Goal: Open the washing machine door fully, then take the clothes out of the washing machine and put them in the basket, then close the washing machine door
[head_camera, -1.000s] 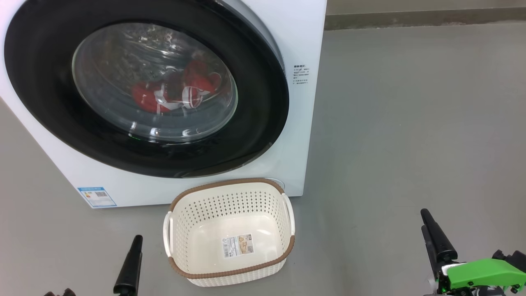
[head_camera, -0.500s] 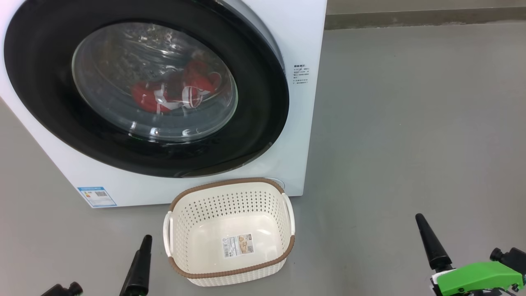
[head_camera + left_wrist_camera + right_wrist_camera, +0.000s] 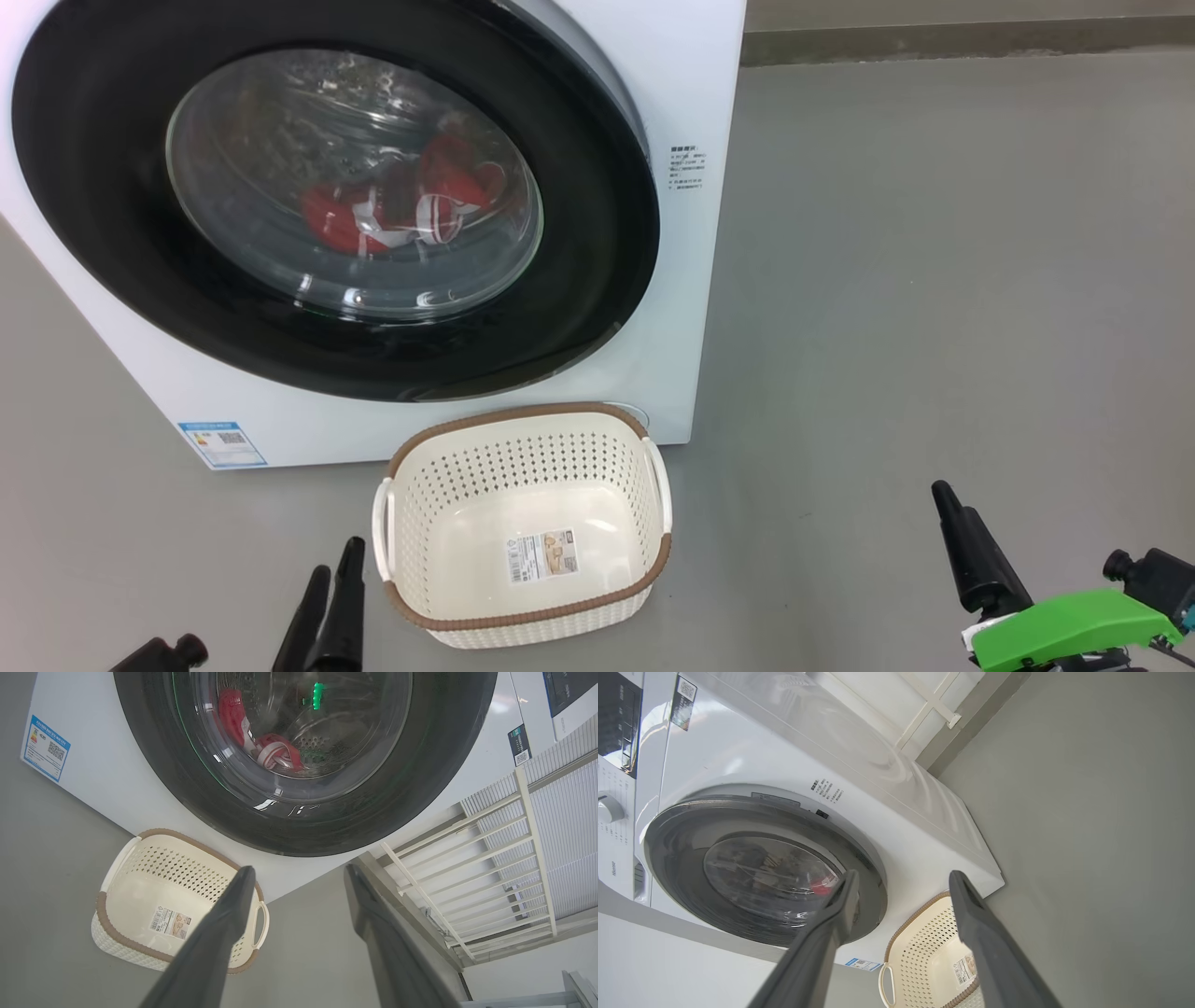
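Nothing of the job looks done yet. The washing machine door [image 3: 336,201] is slightly ajar on the front of the big white washing machine [image 3: 686,84]. It needs to swing all the way open first. Then the clothes [image 3: 401,201] have to come out, go into the basket [image 3: 523,416], and the door must be shut again. The clothes are bright red with white stripes. They lie in a small heap inside the drum, and you can see them through the round glass [image 3: 280,112] in the door. The basket is cream with a brown rim and little holes in its sides. It is empty, with just a paper label [image 3: 541,556] on its bottom. It sits on the grey floor [image 3: 934,280] just in front of the machine. The left gripper [image 3: 300,870] is wide open and holds nothing. The right gripper [image 3: 904,874] is wide open too and holds nothing.
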Robot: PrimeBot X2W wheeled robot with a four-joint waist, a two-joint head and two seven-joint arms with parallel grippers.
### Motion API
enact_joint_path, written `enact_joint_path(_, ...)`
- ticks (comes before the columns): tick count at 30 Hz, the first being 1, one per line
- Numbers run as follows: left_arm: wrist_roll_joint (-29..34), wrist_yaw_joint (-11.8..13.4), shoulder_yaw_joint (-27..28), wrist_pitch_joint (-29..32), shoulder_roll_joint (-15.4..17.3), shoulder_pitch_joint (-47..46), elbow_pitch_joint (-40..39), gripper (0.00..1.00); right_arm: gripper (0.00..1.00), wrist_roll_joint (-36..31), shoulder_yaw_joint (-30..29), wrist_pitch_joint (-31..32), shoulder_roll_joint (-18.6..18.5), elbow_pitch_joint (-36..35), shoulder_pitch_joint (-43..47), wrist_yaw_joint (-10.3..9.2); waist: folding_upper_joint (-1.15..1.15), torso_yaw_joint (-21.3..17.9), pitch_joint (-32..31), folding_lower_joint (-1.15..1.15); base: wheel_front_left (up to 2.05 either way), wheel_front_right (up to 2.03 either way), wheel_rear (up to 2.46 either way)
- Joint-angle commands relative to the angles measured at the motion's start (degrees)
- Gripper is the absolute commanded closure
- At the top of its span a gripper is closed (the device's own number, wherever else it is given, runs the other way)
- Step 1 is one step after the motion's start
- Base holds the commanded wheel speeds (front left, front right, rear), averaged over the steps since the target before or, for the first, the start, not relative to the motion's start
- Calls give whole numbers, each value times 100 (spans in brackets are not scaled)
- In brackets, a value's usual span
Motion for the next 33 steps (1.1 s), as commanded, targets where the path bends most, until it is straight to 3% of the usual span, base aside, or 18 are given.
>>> enact_joint_path(1, 263, 65, 39, -88, 96, -55, -219, 0, 0, -199, 113, -77, -129, -188, -18, -1, 0, 3, 4, 0, 0, 0, 0)
enact_joint_path(33, 2211, 232, -137, -613, 119, 103, -703, 0, 0, -1753, 467, -599, -395, -301, 119, -2, 0, -5, 22, 0, 0, 0, 0)
